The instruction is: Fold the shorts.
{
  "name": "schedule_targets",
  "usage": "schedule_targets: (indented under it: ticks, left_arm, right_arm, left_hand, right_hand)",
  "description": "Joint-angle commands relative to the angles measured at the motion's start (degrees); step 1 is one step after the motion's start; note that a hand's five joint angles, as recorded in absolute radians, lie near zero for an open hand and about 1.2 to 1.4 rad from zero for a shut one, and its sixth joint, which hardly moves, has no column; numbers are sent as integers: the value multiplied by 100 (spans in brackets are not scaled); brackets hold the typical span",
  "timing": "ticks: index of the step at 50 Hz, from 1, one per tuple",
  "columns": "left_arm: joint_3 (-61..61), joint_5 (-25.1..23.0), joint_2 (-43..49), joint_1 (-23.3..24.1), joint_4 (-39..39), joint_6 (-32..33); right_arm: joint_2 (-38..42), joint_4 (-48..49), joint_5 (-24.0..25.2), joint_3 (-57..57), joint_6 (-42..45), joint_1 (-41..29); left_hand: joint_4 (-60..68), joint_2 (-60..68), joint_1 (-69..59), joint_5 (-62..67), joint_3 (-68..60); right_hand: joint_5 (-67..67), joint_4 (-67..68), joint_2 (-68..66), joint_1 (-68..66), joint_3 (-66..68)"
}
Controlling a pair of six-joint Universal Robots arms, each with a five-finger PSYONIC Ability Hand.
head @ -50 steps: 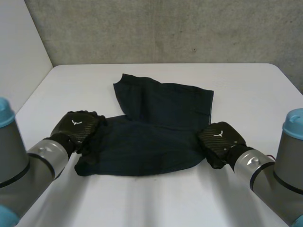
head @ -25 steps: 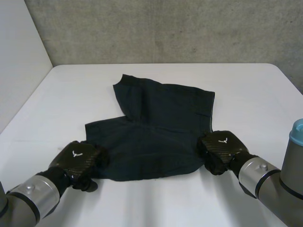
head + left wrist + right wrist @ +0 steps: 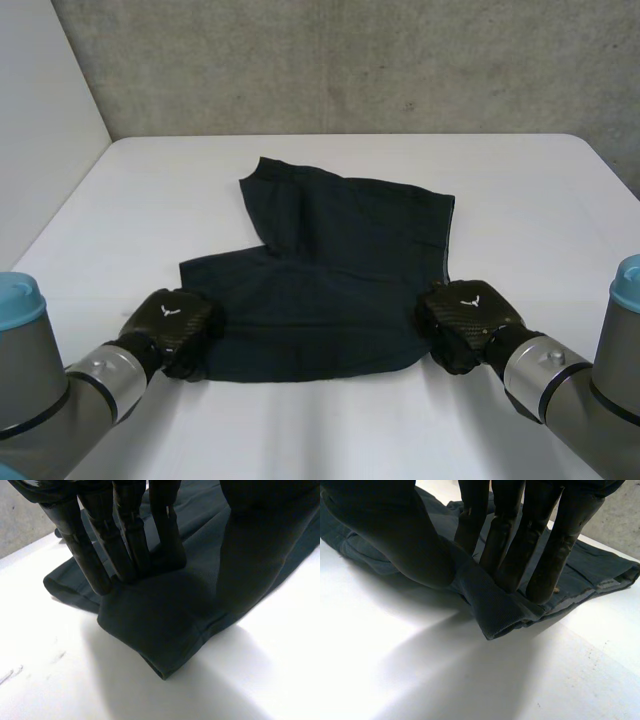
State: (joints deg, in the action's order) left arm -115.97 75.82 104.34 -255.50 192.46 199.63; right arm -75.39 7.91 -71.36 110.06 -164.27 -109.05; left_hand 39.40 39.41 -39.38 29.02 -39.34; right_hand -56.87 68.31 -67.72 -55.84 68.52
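Near edge, 2 grips.
- Left hand [image 3: 172, 318]: straight fingers [image 3: 125, 540] and thumb pinch the near left corner of the shorts [image 3: 330, 265].
- Right hand [image 3: 465, 318]: the same pinch on the near right corner.
- Risk: thin cloth may slide out of 1 pinch and skew the fold, or a pinch may catch only the top layer.
- Shorts: dark, matte, soft cloth with hemmed edges, lying flat mid-table, 1 leg angled far left.
- Table [image 3: 540, 190]: white, smooth.
- Beyond: grey concrete wall [image 3: 350, 60].

One garment, one table, two hands.
A single pair of dark shorts [image 3: 330, 270] lies on one white table [image 3: 520, 190]; two black hands, the left hand [image 3: 172, 318] and the right hand [image 3: 462, 315], end two grey arms [image 3: 95, 380] [image 3: 545, 372].
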Motion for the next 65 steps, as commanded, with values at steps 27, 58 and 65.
schedule_targets:
  ticks: [27,58,65]
  left_arm:
    - [145,214,202,53,-103,471]
    - [572,127,-1357,431,-1521,497]
    - [1997,-268,-21,475,-894,498]
  right_arm:
    - [-37,-114,-18,-55,131,-3]
    - [-802,-2251,-212,6,2355,-73]
    - [-722,-2039,-203,50,2241,-73]
  left_hand:
    - [4060,4059,-4062,4098,-4066]
    - [-2885,-2886,2883,-2847,2879]
    - [-2666,-2667,2665,-2629,2661]
  right_hand:
    - [-1313,1169,-1228,-2416,1148]
    - [-1313,1169,-1228,-2416,1148]
    - [-1313,1169,-1228,-2416,1148]
